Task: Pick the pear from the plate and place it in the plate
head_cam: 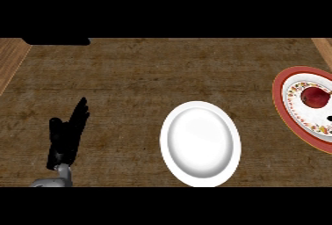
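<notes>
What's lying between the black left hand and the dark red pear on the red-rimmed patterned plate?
In the head view, only the plain white plate lies between the left hand and the dark red pear; the rest is bare brown counter.
</notes>
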Robot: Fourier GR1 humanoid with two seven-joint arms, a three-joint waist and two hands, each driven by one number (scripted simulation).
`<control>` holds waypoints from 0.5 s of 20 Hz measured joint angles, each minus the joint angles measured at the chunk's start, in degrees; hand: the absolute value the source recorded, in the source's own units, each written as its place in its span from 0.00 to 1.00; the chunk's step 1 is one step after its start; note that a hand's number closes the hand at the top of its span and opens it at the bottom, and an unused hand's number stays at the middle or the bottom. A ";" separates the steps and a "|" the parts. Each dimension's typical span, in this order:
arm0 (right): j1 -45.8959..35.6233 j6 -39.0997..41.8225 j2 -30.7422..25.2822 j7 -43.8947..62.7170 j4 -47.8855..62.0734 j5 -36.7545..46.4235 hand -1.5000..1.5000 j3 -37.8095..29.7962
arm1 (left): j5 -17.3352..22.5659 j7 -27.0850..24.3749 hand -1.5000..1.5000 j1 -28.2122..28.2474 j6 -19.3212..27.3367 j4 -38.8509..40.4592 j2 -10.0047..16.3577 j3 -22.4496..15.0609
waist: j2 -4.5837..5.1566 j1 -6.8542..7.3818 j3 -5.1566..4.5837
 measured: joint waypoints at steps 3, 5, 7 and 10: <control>0.37 -1.52 -0.14 -0.24 0.77 -0.19 0.00 0.78 | -0.36 0.59 0.50 0.16 0.16 -0.64 -0.32 0.07 | -0.01 -0.03 0.01; 0.88 -1.48 -0.92 -0.61 1.66 -0.60 0.00 0.86 | -0.40 -0.01 0.50 -1.38 0.09 1.46 -0.45 0.67 | 0.01 -0.11 0.02; 0.95 -1.53 -1.89 -0.56 2.31 -0.99 0.00 1.04 | -0.78 -1.02 0.50 -1.39 0.30 2.88 -1.02 0.64 | 0.02 -0.10 0.02; 1.99 -1.34 -2.67 -2.03 3.97 -1.42 0.00 1.15 | -0.89 -0.10 0.50 -1.89 0.11 2.34 -1.25 0.54 | 0.04 -0.06 0.04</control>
